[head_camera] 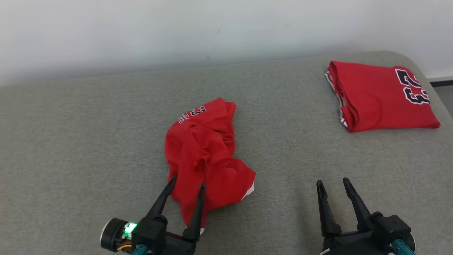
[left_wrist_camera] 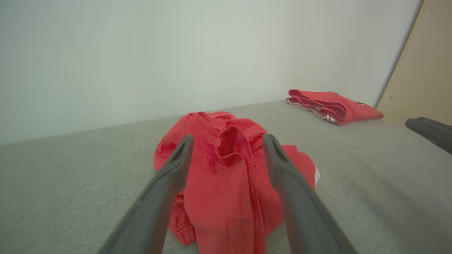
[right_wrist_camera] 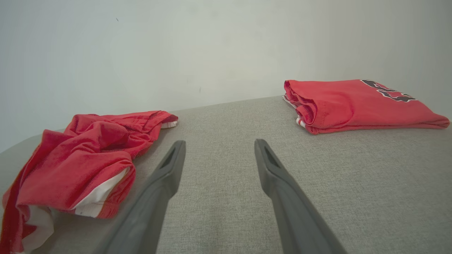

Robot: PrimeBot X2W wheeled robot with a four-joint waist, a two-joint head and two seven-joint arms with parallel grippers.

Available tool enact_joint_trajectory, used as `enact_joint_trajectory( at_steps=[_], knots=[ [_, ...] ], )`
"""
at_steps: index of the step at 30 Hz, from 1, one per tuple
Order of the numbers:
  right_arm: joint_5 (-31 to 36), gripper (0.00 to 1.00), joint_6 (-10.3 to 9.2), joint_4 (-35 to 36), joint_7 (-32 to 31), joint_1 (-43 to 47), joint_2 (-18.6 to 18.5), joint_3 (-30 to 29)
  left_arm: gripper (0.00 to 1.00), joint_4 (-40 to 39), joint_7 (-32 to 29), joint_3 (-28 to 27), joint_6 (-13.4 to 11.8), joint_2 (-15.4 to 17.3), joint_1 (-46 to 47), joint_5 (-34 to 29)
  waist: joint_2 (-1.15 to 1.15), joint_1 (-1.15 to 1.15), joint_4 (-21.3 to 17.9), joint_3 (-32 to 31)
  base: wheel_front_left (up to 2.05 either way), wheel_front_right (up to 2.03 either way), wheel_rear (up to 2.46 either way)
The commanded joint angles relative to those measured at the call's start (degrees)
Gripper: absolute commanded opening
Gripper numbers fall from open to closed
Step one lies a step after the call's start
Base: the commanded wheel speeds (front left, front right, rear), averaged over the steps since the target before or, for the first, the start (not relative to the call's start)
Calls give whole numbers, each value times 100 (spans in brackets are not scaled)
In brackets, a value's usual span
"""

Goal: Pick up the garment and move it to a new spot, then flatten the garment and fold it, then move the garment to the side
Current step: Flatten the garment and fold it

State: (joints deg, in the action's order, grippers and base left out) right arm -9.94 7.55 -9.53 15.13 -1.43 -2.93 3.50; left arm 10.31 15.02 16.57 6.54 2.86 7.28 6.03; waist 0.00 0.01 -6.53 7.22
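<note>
A crumpled red garment [head_camera: 205, 156] with dark and white lettering lies in a heap in the middle of the grey cushioned surface [head_camera: 88, 141]. My left gripper [head_camera: 187, 184] stands open over the heap's near end, its two dark fingers straddling the red cloth. From the left wrist camera the garment [left_wrist_camera: 229, 169] bulges up between those fingers [left_wrist_camera: 169, 176]. My right gripper [head_camera: 332, 184] is open over bare grey fabric to the right of the heap, holding nothing. In the right wrist view the garment [right_wrist_camera: 81, 158] lies to the left of the open right gripper [right_wrist_camera: 219, 143].
A second red garment [head_camera: 378, 95], folded flat with a dark number on it, lies at the far right corner of the surface. A pale wall [head_camera: 212, 28] runs along the back. The surface edge curves away at the right [head_camera: 439, 92].
</note>
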Motion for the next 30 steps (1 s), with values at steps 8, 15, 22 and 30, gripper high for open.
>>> enact_joint_trajectory(
  at_steps=[8, 15, 22, 30],
  knots=[
    [-107, 100, -15, 19, 7, -133, 11, -18, 100, 574, 10, 45, 6, 19, 358, -211, 0, -1, -425, 265, 0, 0, 0],
    [-129, 100, -15, 16, 8, -143, 10, -35, 0, 997, 10, -150, -70, 26, 495, -119, 0, -1, -512, 268, 0, 0, 0],
    [-79, 100, -15, 25, 7, -43, 12, -85, 0, 833, 10, -172, -28, 14, 504, 55, 0, -1, -333, 152, 0, 0, 0],
    [-72, 100, -15, -9, 8, 42, 9, -143, 0, 104, 10, 241, 26, 3, 193, 745, 0, -1, 208, 39, 0, 0, 0]
  ],
)
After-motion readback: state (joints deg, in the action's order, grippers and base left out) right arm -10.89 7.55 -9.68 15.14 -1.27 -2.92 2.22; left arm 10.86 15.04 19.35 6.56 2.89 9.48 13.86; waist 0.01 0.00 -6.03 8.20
